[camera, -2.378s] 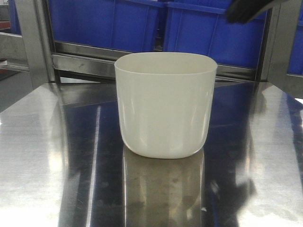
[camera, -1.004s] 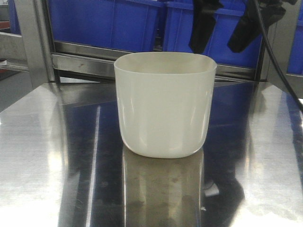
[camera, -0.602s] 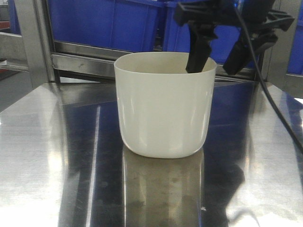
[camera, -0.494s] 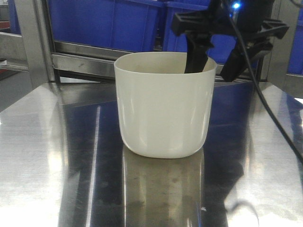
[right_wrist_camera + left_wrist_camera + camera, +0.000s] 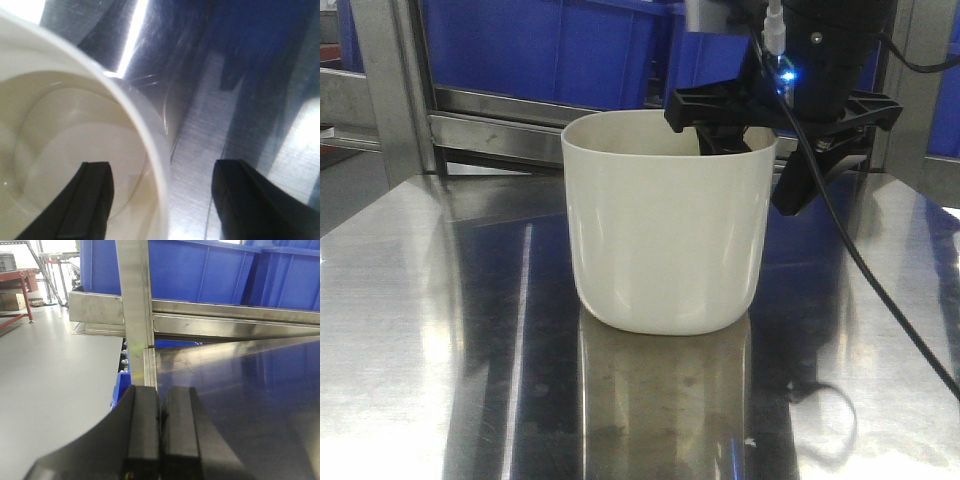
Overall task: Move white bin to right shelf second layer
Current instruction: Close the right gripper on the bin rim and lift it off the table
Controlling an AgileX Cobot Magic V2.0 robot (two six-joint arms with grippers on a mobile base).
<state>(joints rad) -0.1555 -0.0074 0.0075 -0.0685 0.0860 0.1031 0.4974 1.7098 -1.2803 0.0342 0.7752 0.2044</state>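
Right gripper [image 5: 760,168] has dropped since 2.4 s ago. Back then it was a dark blur above the bin's right rear corner; now it's down at rim level. Bin [image 5: 665,230] hasn't shifted and stands upright mid-table [image 5: 410,300], in front of the blue crates [image 5: 550,45].

Right gripper state: spread, straddling the bin's right wall. Wrist view [image 5: 165,200] shows one finger [image 5: 90,200] inside the bin and the other outside over the steel. There's a visible gap to the wall [image 5: 150,165] on both sides, so no contact yet.

Key relation: the wall sits between the fingers, slightly nearer the inner one, and the rim runs roughly across the closing direction. My read is that closing as-is pinches the wall, with no re-aim needed. The bin is rounded-square, so there's no long axis to worry about.

Left gripper [image 5: 160,425]: fingers pressed together, holding nothing. Its view has a rack post [image 5: 135,315] and the table edge but no bin. Right arm is clearly the nearer one.

Target shelf level: can pick out a roller rail beside the rack post in the left wrist view.

Risk: glossy tapered wall and a one-sided pinch, so the bin may tilt on lift.
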